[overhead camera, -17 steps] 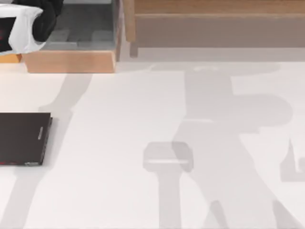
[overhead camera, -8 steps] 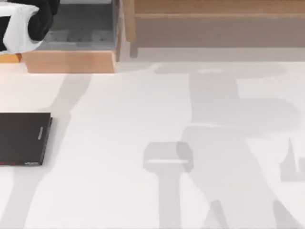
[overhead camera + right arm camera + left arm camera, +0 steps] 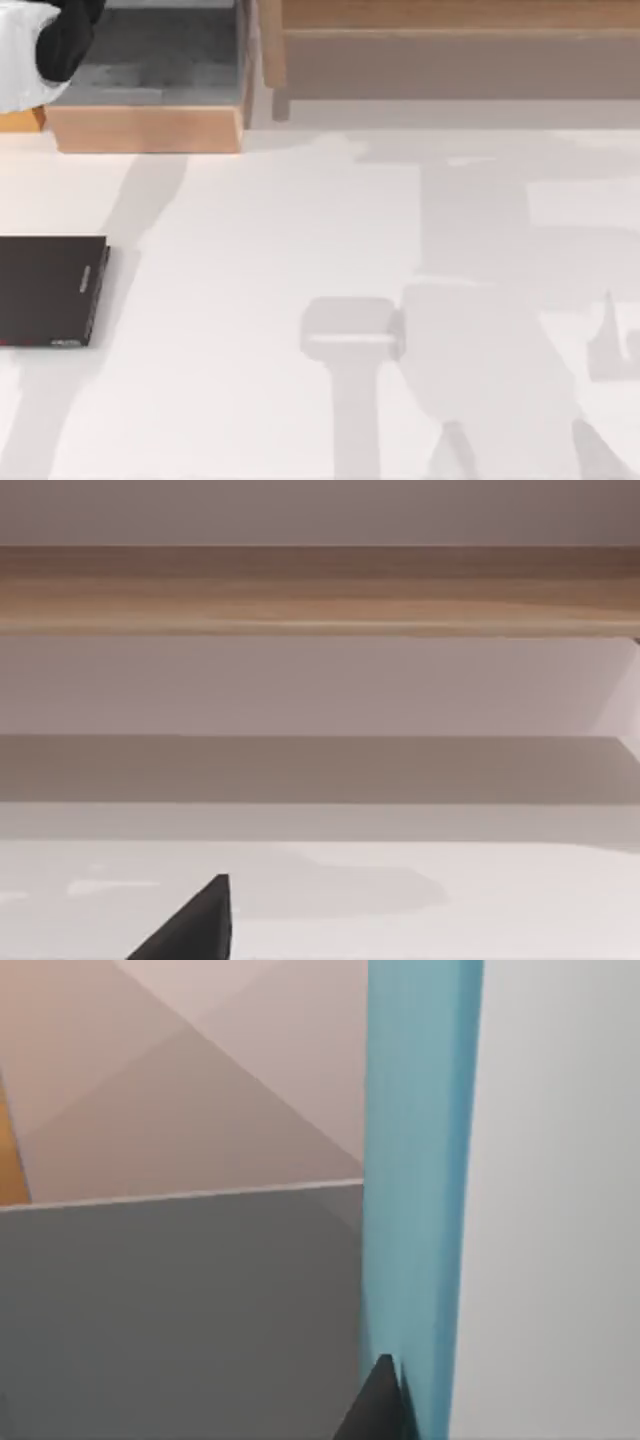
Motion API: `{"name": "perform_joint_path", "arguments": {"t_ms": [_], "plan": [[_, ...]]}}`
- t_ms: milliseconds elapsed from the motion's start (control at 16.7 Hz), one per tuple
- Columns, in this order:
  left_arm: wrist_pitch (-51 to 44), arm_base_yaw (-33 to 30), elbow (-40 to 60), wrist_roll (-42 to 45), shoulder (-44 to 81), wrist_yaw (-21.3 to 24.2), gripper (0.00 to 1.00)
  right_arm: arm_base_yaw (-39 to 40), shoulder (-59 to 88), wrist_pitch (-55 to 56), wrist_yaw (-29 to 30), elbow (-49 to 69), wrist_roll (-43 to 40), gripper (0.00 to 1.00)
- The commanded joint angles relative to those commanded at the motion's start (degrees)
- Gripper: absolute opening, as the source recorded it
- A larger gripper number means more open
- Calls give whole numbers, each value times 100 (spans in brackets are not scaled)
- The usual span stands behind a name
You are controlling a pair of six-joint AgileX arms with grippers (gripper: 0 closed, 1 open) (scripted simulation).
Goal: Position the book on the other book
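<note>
Landmark: the thin, flat black book (image 3: pixel 50 291) lies on the white table (image 3: pixel 250 300) at its left edge, its lettered spine edge turned to the front.
Teal book: the thick teal-blue hardcover book (image 3: pixel 420 1190) stands close before the left wrist camera, a dark fingertip (image 3: pixel 380 1405) of the left gripper against its cover.
Left arm: a white and black part (image 3: pixel 40 50) shows well behind the black book, by the wooden box (image 3: pixel 150 125).
Left claw: seems to grip the teal book.
Right claw: one dark fingertip (image 3: pixel 195 925) over the table; cannot tell open or closed.

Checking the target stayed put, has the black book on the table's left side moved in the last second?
No. The black book lies in the same spot at the top view's left edge, equally far below the wooden box.
</note>
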Motion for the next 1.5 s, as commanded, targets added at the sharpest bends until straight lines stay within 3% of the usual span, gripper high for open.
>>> {"name": "perform_joint_path", "arguments": {"t_ms": [180, 420, 660, 960, 1260, 1500], "plan": [[-19, 210, -355, 1058, -766, 322, 0, 0, 0, 0, 0, 0, 0, 100], [-63, 625, -1115, 3205, -1933, 866, 0, 0, 0, 0, 0, 0, 0, 100], [-157, 1146, -2290, 5421, -2931, 1432, 0, 0, 0, 0, 0, 0, 0, 100], [-303, 1960, -4107, 7498, -3669, 1982, 0, 0, 0, 0, 0, 0, 0, 100], [-461, 2611, -5852, 8834, -3857, 2335, 0, 0, 0, 0, 0, 0, 0, 100], [-525, 2872, -6584, 9352, -3810, 2478, 0, 0, 0, 0, 0, 0, 0, 100]]}}
